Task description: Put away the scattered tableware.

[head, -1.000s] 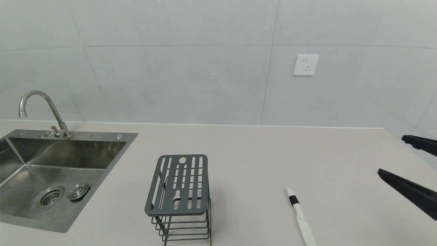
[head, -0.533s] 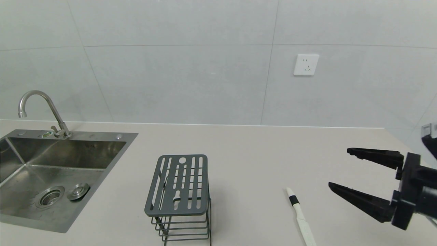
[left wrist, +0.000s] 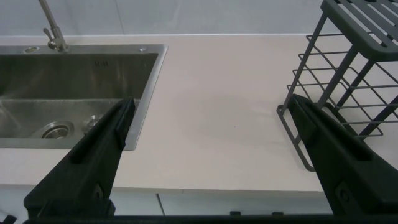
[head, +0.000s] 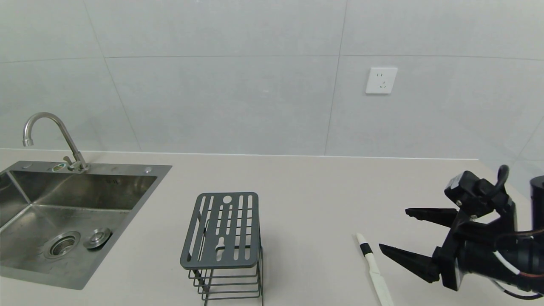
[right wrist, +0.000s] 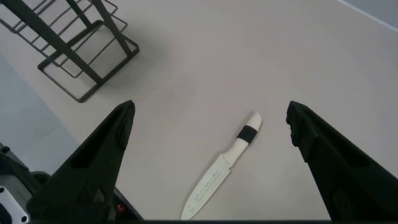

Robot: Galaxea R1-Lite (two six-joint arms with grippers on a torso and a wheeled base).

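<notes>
A white knife (head: 374, 267) with a black band on its handle lies flat on the beige counter (head: 323, 191), right of centre near the front edge; it also lies below in the right wrist view as the knife (right wrist: 227, 165). A dark grey slotted rack (head: 222, 244) stands at the counter's middle, seen too as the rack (left wrist: 345, 93) and the rack (right wrist: 68, 37). My right gripper (head: 401, 233) hovers open just right of the knife, fingers pointing left. My left gripper (left wrist: 211, 106) is open over the counter's front, between sink and rack, holding nothing.
A steel sink (head: 63, 221) with a curved tap (head: 53, 138) is set into the counter at the left. A white wall socket (head: 381, 80) sits on the tiled wall behind. Bare counter lies between the rack and the knife.
My right gripper has come in from the right edge and moved left and down toward the knife, staying open. Knife and rack have not moved.
</notes>
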